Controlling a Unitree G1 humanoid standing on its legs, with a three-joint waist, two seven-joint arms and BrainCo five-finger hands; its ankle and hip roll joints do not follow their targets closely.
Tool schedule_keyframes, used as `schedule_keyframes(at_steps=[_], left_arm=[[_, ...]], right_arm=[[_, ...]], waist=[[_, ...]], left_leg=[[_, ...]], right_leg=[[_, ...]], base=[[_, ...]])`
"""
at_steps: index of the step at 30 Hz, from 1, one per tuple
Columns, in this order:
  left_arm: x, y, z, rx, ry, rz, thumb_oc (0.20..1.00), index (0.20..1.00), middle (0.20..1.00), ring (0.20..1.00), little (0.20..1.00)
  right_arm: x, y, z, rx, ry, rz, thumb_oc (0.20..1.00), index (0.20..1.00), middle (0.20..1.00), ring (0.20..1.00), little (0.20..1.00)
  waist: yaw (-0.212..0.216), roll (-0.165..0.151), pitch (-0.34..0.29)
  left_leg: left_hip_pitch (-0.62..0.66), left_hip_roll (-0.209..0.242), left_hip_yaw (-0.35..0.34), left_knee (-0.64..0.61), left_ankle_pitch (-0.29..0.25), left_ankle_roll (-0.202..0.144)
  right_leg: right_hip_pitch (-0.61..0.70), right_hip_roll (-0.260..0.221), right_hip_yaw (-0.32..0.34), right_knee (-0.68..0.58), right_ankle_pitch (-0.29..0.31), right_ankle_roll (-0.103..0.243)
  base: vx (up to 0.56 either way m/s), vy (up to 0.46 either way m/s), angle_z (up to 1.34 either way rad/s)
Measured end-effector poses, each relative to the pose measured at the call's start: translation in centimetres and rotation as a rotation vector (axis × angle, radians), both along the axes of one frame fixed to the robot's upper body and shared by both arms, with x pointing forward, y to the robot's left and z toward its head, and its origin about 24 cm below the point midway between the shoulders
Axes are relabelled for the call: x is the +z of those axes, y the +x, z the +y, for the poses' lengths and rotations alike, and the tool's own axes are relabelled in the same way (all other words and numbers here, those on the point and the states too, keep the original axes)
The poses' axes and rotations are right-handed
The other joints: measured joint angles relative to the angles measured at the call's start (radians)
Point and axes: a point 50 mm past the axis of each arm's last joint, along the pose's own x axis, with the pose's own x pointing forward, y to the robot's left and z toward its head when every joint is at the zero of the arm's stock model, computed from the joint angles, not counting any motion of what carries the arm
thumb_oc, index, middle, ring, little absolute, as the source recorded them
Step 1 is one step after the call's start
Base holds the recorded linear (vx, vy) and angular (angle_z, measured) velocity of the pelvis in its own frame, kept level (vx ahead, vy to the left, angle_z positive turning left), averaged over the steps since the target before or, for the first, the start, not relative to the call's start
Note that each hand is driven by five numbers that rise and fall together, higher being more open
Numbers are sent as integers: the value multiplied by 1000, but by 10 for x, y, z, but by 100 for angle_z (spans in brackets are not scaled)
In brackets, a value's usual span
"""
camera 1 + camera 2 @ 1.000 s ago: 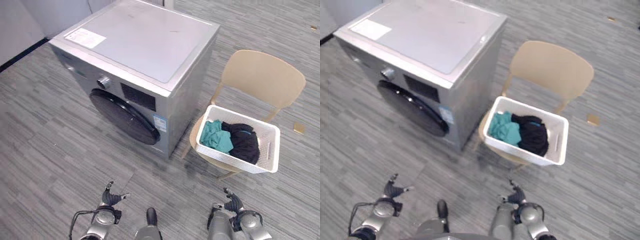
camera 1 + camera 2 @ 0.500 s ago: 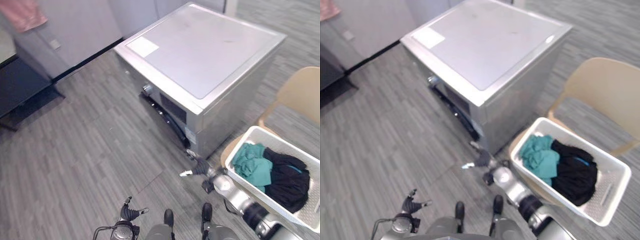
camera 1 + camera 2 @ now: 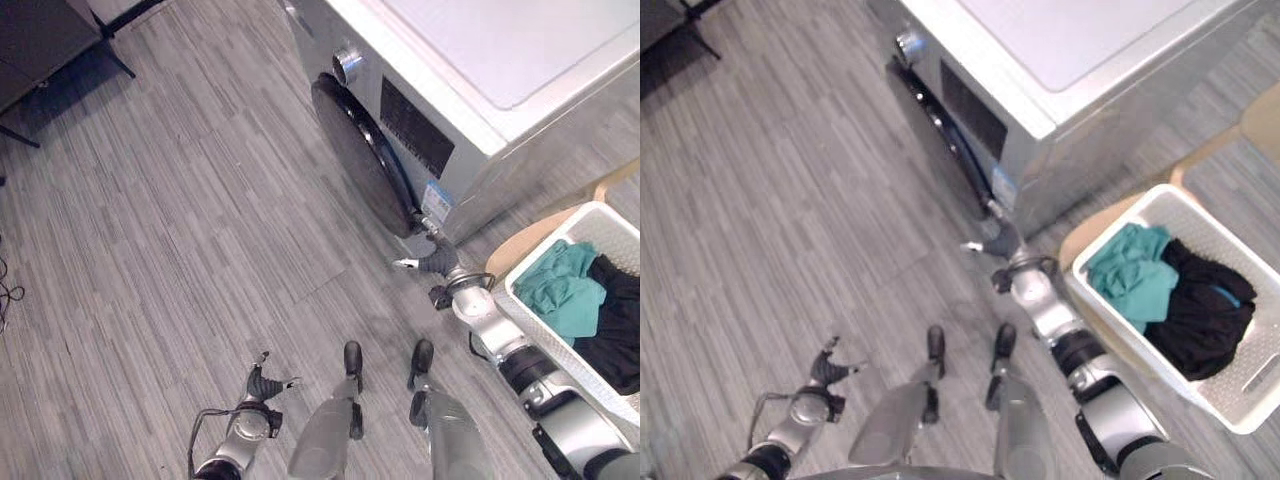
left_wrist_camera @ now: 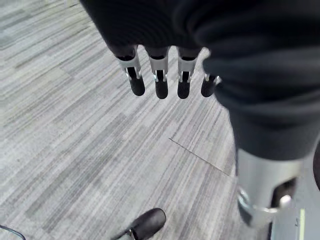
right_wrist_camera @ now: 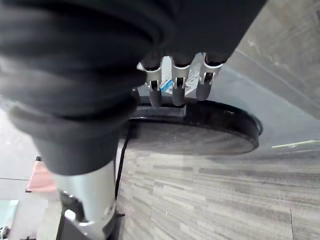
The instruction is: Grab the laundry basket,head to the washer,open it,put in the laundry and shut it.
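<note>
My left hand (image 3: pixel 262 381) hangs low over the grey plank floor (image 3: pixel 180 220), well apart from everything else. In the left wrist view its fingers (image 4: pixel 159 82) are relaxed and nearly straight, holding nothing.

Washer (image 3: pixel 470 90): silver-grey, with a round dark door (image 3: pixel 365 170) that lies flat against the front, closed. A knob (image 3: pixel 347 66) sits above the door.

My right hand (image 3: pixel 435 262) is stretched forward to the lower right edge of the door, by the small label on the washer front. In the right wrist view its fingers (image 5: pixel 175 85) are slightly bent, tips at the door rim; I cannot tell whether they touch it. They grip nothing.

Laundry basket (image 3: pixel 1240 400): white, perforated, on the tan chair (image 3: pixel 530 235) just right of the washer and beside my right forearm. Inside it lie a teal garment (image 3: pixel 1135 280) and a black garment (image 3: pixel 1205 315), side by side. Neither hand is on the basket.
</note>
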Motion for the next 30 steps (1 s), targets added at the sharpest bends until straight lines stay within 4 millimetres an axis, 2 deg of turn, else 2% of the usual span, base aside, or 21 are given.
schedule_keyframes(at_steps=[2,6,12,20,25,29,30], left_arm=[[4,2,8,3,20,-15,1000,1000,1000,1000,1000],[13,12,19,8,59,-59,1000,1000,1000,1000,1000],[15,16,13,-1,39,-75,1000,1000,1000,1000,1000],[16,18,11,16,15,-94,1000,1000,1000,1000,1000],[21,30,3,-9,12,-118,1000,1000,1000,1000,1000],[26,43,-4,-25,11,-135,1000,1000,1000,1000,1000],[29,49,-7,-31,8,-151,1000,1000,1000,1000,1000]], right_arm=[[3,4,-4,-22,-7,-1,1000,1000,1000,1000,1000],[26,24,-12,-111,40,-41,1000,1000,1000,1000,1000],[47,39,-4,-134,135,-58,1000,1000,1000,1000,1000],[55,42,5,-171,277,-65,1000,1000,1000,1000,1000],[57,41,28,-103,326,-53,1000,1000,1000,1000,1000],[57,35,67,16,417,-6,1000,1000,1000,1000,1000],[58,32,84,95,435,13,1000,1000,1000,1000,1000]], waist=[[5,-2,5],[24,-4,23],[54,1,28],[57,4,30],[78,5,31],[82,5,31],[87,5,31]], left_leg=[[-7,-10,0,-2,6,9],[-27,-19,0,-2,10,16],[-41,-16,-8,-10,12,18],[-63,-12,-32,-16,15,17],[-75,-9,-35,-16,16,17],[-76,-5,-40,-15,16,17],[-77,-2,-49,-14,16,17]], right_leg=[[-14,-12,4,15,-5,10],[-38,-21,7,20,-5,18],[-48,-16,1,15,-7,23],[-57,-12,-21,-1,-7,23],[-66,-8,-26,-4,-3,18],[-62,-3,-29,-9,-3,18],[-58,0,-35,-13,-3,17]], base=[[1,29,1],[8,42,1],[40,40,2],[39,24,7],[13,8,1],[2,-14,1],[11,-56,9]])
